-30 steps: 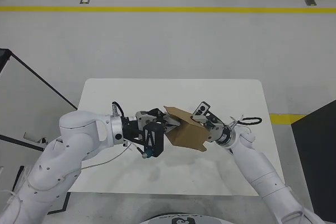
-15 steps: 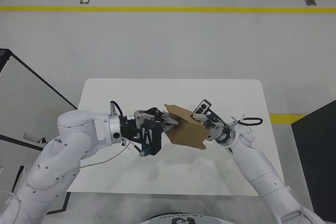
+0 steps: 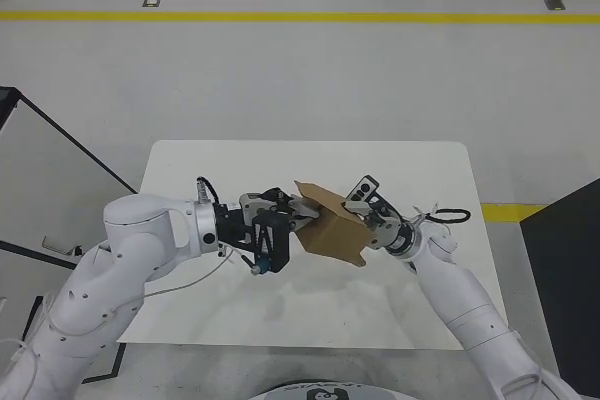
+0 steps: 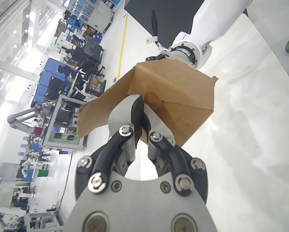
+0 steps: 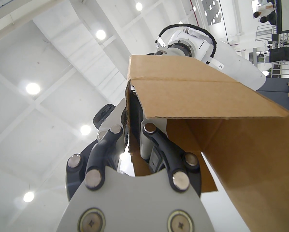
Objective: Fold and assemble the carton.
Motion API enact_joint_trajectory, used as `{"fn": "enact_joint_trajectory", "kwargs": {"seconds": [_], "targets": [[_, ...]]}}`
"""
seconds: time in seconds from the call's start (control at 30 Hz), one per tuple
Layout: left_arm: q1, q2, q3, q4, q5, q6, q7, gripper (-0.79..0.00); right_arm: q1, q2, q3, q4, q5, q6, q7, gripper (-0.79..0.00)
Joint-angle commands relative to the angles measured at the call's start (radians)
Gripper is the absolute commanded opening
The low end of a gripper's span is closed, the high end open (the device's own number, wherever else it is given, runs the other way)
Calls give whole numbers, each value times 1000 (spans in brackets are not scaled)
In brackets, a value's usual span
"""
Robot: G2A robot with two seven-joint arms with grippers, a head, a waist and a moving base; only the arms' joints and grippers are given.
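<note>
A brown cardboard carton [image 3: 333,234] is held in the air over the middle of the white table [image 3: 400,170], partly opened into a box shape. My left gripper [image 3: 298,219] is shut on a carton flap at its left side. In the left wrist view the carton [image 4: 173,97] spreads beyond the left gripper [image 4: 139,108], one flap [image 4: 103,112] hanging open. My right gripper [image 3: 363,216] is shut on the carton's right edge. In the right wrist view the carton [image 5: 207,112] has a wall pinched in the right gripper [image 5: 132,112]; the left arm [image 5: 207,51] shows behind it.
The table's front edge [image 3: 310,343] runs close below the arms. A black-framed grey panel [image 3: 20,160] stands to the left of the table and a dark block [image 3: 580,260] to the right. Bare table surface lies under the carton and toward the far edge.
The carton and both grippers have shifted slightly away from the table's front edge and the carton has tilted a little. Both grips are unchanged.
</note>
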Motion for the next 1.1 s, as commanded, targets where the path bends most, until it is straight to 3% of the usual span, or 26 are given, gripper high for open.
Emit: {"fn": "enact_joint_trajectory", "kwargs": {"seconds": [0.0, 0.8, 1.07], "targets": [[-2, 0, 3, 0, 1, -3, 2, -785, 1, -1, -2, 1, -2, 2, -2, -785], [-22, -5, 2, 25, -72, 9, -40, -785, 13, -3, 7, 20, -4, 11, -8, -785], [-38, -8, 37, 9, -47, -10, -51, -785, 16, -3, 5, 22, -10, 17, -11, -785]]}}
